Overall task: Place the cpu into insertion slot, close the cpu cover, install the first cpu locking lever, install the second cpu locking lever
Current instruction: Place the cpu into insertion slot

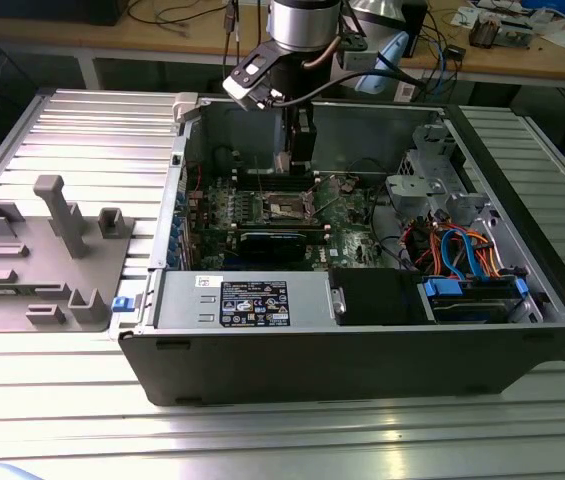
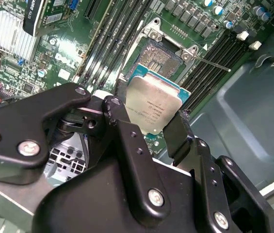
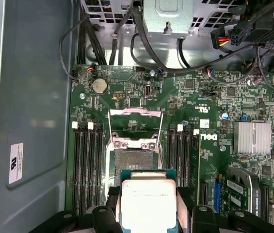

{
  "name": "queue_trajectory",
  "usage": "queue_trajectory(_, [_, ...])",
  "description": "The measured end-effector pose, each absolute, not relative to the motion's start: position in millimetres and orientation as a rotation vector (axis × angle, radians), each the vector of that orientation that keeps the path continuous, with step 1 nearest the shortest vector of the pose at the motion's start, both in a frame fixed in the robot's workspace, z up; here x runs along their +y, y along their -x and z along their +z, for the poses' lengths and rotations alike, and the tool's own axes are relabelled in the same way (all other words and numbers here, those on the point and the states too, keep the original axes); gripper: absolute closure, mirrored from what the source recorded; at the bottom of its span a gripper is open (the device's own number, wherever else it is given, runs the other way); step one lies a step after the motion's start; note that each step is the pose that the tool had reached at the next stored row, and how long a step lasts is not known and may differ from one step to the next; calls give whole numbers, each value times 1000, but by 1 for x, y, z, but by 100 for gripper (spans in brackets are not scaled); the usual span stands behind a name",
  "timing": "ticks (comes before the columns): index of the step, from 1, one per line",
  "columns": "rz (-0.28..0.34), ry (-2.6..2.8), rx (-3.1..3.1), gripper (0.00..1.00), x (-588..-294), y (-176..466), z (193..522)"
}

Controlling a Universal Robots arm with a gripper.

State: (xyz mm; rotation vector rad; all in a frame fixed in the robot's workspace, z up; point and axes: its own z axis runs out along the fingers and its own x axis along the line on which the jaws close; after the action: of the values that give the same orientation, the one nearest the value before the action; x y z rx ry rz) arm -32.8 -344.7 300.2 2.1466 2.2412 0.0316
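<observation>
**Exterior view: robot arm holds a processor chip over an open computer's board**

A black gripper [image 1: 299, 160] reaches down into an open computer case [image 1: 362, 360] that lies on its side on a ribbed metal table [image 1: 92, 130]. A grey parts tray [image 1: 42, 250] sits on the table toward the exterior view's left, right beside the case.

In both wrist views the gripper [image 2: 149, 121] [image 3: 148, 208] has its two fingers [image 2: 122, 126] closed on opposite edges of the cpu [image 2: 153, 104] [image 3: 148, 201]. The jaws are only as far apart as the chip is wide. The chip lies flat between them, with its dull silver metal top facing the wrist cameras and a green rim showing around it. It is nearly square, so it has no clear long axis. In the first wrist view its edges run parallel to the socket's edges.

The cpu is not seated. It hangs above the green circuit board [image 3: 185, 97], just beside the insertion slot [image 3: 133, 158] [image 2: 158, 60] [image 1: 287, 207], on the side away from the hinge.

The slot is uncovered and its dark contact field shows. The cpu cover [image 3: 134, 125] is flipped open beyond the slot. A thin metal lever [image 2: 209, 62] sticks out beside the socket. Long black memory slots [image 3: 86, 165] run along both sides of it.
</observation>
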Motion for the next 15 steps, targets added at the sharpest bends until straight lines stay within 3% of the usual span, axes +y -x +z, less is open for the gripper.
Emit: queue_trajectory(15, [29, -2177, 2210, 45, -340, 31, 296])
